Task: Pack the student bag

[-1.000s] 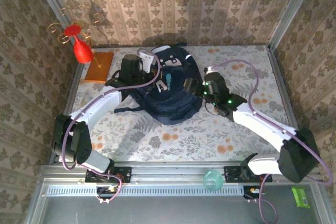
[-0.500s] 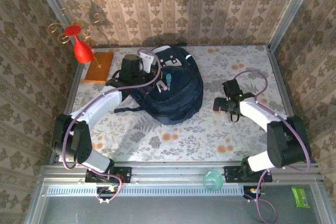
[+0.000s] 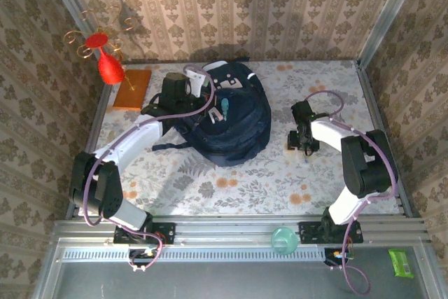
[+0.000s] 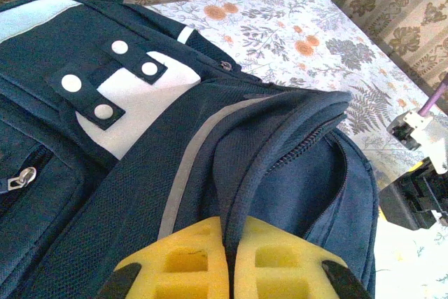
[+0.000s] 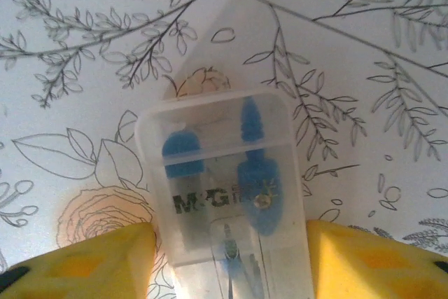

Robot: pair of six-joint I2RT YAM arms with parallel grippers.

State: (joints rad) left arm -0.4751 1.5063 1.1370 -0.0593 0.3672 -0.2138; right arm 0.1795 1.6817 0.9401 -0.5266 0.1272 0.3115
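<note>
**Inspector:** Start at the left.

**Assistant:** Back-left corner: a red ornament (image 3: 108, 64) with wire curls. Just beside it, an orange board (image 3: 131, 87) lies flat on the table (image 3: 210, 187).

**Inspector:** Left gripper?

**Assistant:** The left gripper (image 4: 229, 243) is at the bag's left side. Its yellow fingers (image 4: 178, 264) are pressed together on a fold of navy fabric at the rim of the zip opening. The fabric is pinched between them, with no gap to be seen.

**Inspector:** The bag itself?

**Assistant:** The bag (image 3: 231, 120) lies flat on the table, left of centre and toward the back wall. Its pale patch with white studs faces up. The straps trail toward the near-left.

**Inspector:** Right gripper?

**Assistant:** The right gripper (image 5: 231, 243) is well apart from the bag, low over the table on the right. Its jaws stand part open, one to each side of a case (image 5: 220, 166). The case is clear plastic, with blue parts inside and "M&G" printed on it. It lies flat on the table. The fingers sit at its long edges. Whether they are clamping it or only touching it, I cannot tell.

**Inspector:** Far right?

**Assistant:** A green packet (image 3: 401, 262), below the near rail.
</note>
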